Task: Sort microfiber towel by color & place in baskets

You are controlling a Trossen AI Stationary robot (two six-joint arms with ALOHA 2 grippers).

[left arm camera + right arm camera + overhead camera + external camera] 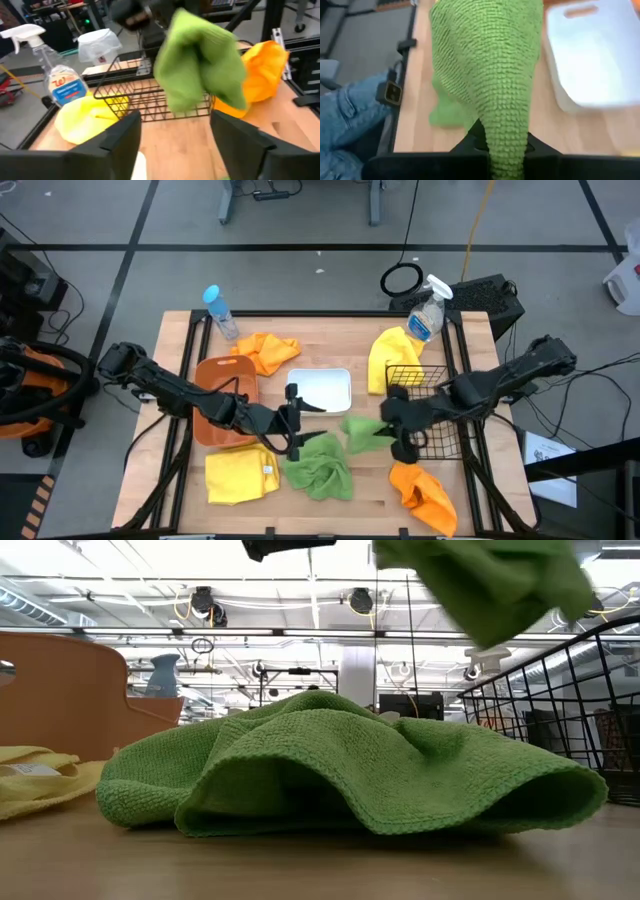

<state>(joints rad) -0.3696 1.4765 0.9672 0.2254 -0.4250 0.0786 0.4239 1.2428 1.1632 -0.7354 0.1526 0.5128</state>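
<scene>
My right gripper (388,426) is shut on a green towel (362,430), held in the air between the white tub (322,390) and the black wire basket (428,408). In the low view this towel (490,580) hangs clear above the second green towel (340,770), which lies crumpled on the table (320,470). My left gripper (292,420) is open and touches nothing, beside the orange-brown tub (222,408). One yellow towel (240,476) lies near the front edge, another (390,360) beside the basket. One orange towel (266,352) lies behind the orange-brown tub, another (424,496) at front right. My right gripper pinches the green towel between its two fingers at a bunched fold (506,145); how many layers I cannot tell. The fingers slant down from the table's right side. The towel is lifted clear of the table and spreads out slack beyond the fingertips (485,55).
A clear spray bottle (428,315) stands at the far right corner, and a blue-capped bottle (220,310) at the far left. A person's leg in jeans (350,115) shows beyond the table's near edge. Bare wood lies in front of the white tub.
</scene>
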